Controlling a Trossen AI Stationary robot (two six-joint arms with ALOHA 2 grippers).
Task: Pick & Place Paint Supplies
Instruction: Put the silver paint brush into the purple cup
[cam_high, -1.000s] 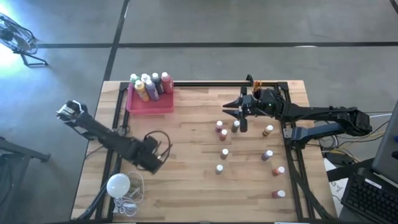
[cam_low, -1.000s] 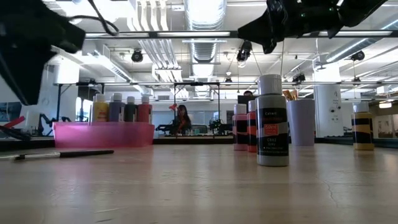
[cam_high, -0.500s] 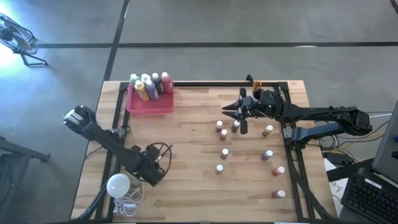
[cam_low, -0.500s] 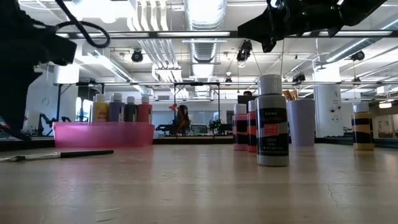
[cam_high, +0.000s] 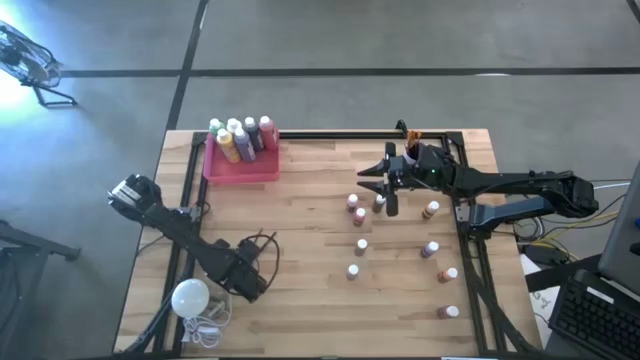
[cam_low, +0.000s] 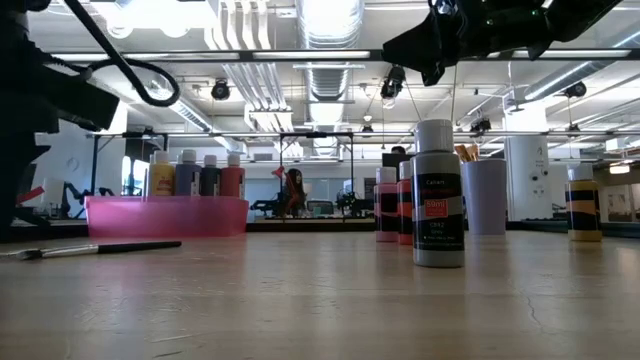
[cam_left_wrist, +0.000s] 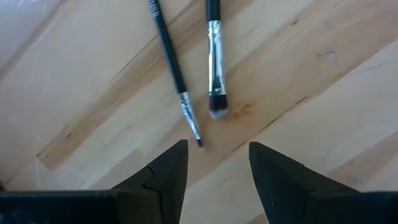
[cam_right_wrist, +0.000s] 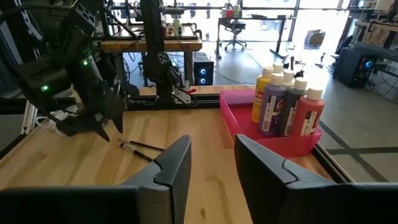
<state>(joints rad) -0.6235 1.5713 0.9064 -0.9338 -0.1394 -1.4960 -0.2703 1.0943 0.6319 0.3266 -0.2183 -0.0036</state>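
1. Basically, grey bottle (cam_low: 438, 195) centre-right of low view: red label, text too small to read.
2. Left gripper (cam_left_wrist: 214, 163) fingers spread, over two paintbrushes (cam_left_wrist: 214, 59).
3. Right gripper (cam_high: 372, 180) fingers apart, empty, above small bottles (cam_high: 357, 209); its arm cut off.

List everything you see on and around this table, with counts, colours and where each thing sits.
Tray: one, pink, far left part of the table.
Large paint bottles: several (the exact count is hard to tell), white caps, yellow, purple, dark and red among them, standing in the tray.
Small paint bottles: about nine, white caps, reddish and brown, standing scattered on the right half.
Paintbrushes: two, dark handles, lying side by side on the wood at the near left.
Bulb: one, white, with a cord, near left corner.
Table: one, light wood planks.
Left end effector: open, above the paintbrushes.
Right end effector: open, empty, above the small paint bottles.
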